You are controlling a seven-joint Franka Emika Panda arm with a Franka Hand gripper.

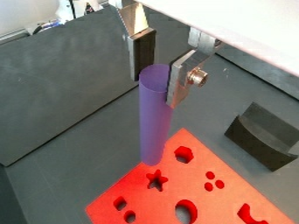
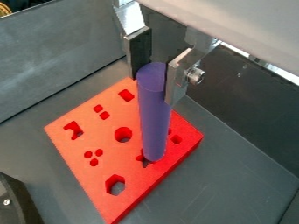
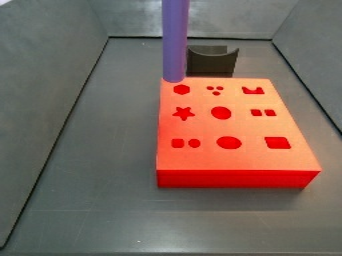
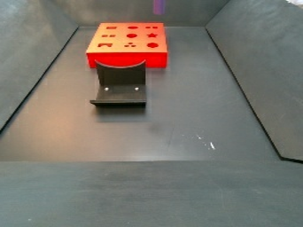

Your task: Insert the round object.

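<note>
My gripper is shut on the top end of the round object, a long purple peg, and holds it upright; both also show in a wrist view. The peg's lower end is over the edge of the red block with shaped holes, near a star hole. In a side view the peg hangs over the block's far left corner; the gripper is out of frame there. A round hole lies nearer the front. I cannot tell if the peg touches the block.
The dark fixture with a curved notch stands on the floor beside the red block, also in a side view and a wrist view. Grey walls enclose the dark floor.
</note>
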